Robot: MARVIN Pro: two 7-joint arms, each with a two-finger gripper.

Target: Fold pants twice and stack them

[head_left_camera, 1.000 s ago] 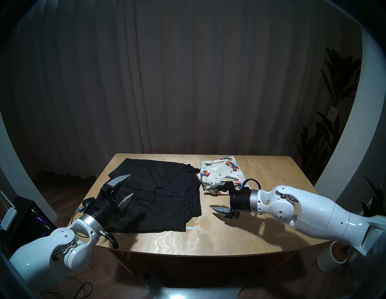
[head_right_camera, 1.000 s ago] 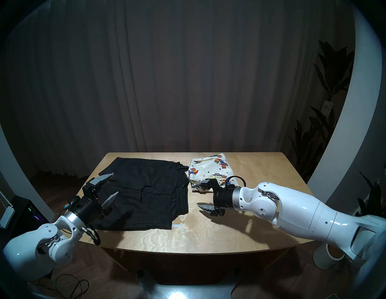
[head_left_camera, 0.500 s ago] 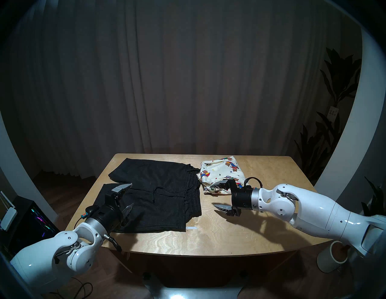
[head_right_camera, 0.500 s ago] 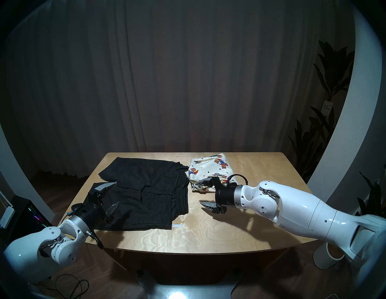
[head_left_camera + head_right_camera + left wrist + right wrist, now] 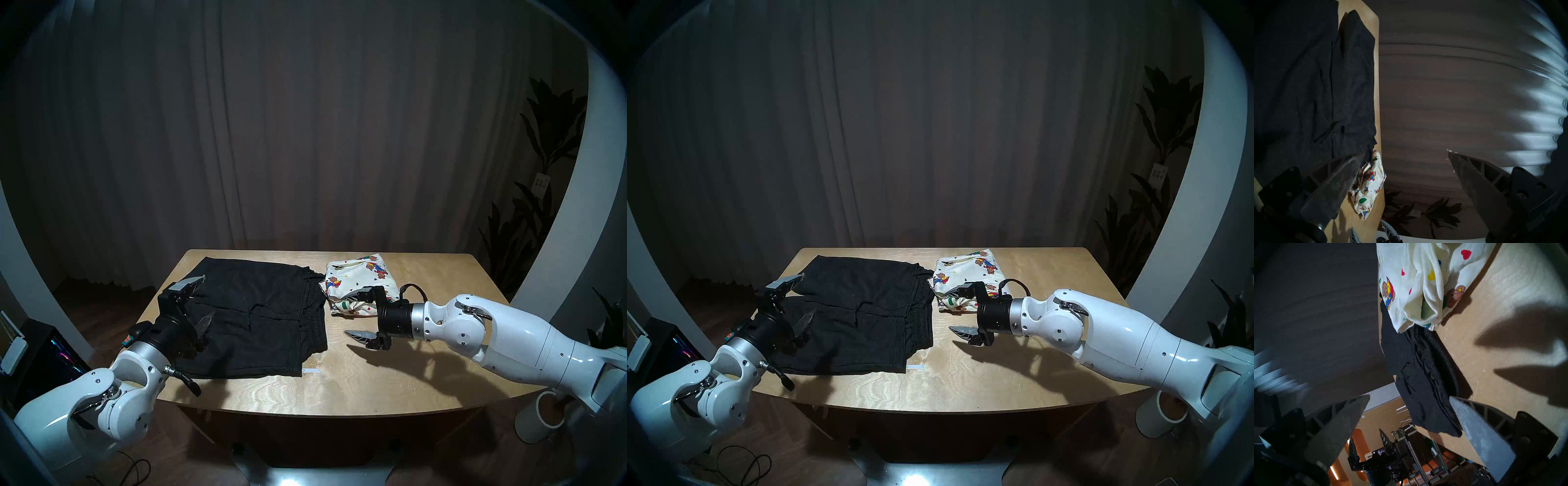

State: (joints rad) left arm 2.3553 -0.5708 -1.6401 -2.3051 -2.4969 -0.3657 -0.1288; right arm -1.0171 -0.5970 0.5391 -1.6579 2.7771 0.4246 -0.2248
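Two short pairs of pants lie side by side on the light wooden counter (image 5: 390, 380). The charcoal-black knit pair with a ribbed drawstring waistband (image 5: 258, 315) is spread on the left half and appears unfolded, its two legs side by side. The cream cotton pair printed with teddy bears and hearts (image 5: 356, 281) sits bunched into a compact bundle at the far right-centre, just beside the black waistband.

The step in hand is judged to be the folding of the black pair; stacking has not been begun. The left gripper (image 5: 198, 298) is held released above the black pair's left edge, with nothing between its fingers. The right gripper (image 5: 353, 314) is likewise spread wide and empty, hovering over the cream pair's near edge and the bare counter before it.

For the next move, the black pair's left hem would need to be pinched through all layers and carried across toward the waistband, so that an even first fold is laid.

Compared with a second ago, the left gripper has been raised and drawn slightly back and its wrist rolled; the right gripper is barely changed, and neither garment has been shifted.
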